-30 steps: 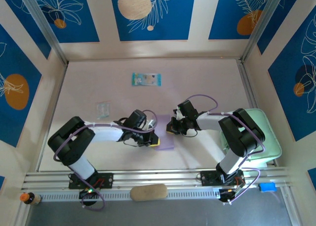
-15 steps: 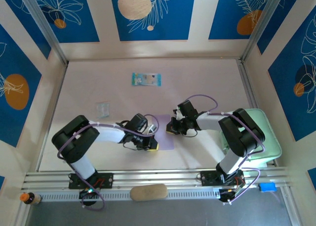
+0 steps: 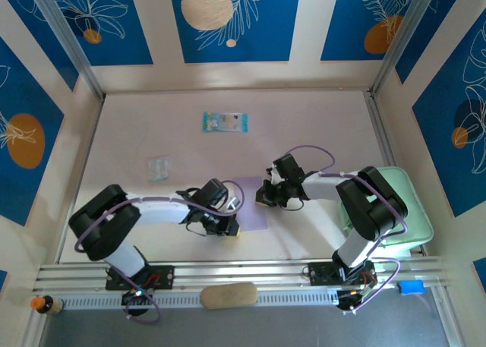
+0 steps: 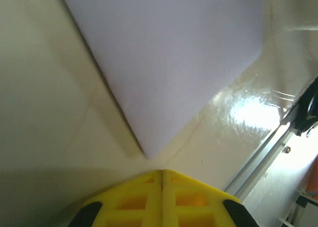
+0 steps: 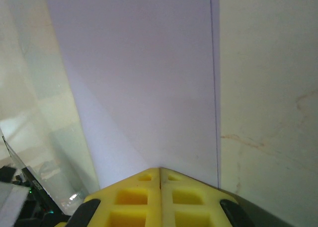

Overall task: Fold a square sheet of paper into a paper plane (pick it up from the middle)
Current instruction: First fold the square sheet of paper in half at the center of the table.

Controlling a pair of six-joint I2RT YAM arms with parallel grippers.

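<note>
Square sheet of paper [image 3: 254,207] lies flat on the counter [image 3: 319,134], about midway along its near edge, between the two arms. Left tool [image 4: 162,176] is clenched on nothing, its tips just short of a corner of the sheet. Right tool [image 5: 159,172] is likewise clenched, tips over the sheet's right edge.

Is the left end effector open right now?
No, the left end effector has its yellow fingers pressed together, only a seam between.

Bright, even lighting; glare blooms on the table [image 4: 251,113], a soft shadow edges the square sheet of paper [image 4: 169,53].
</note>
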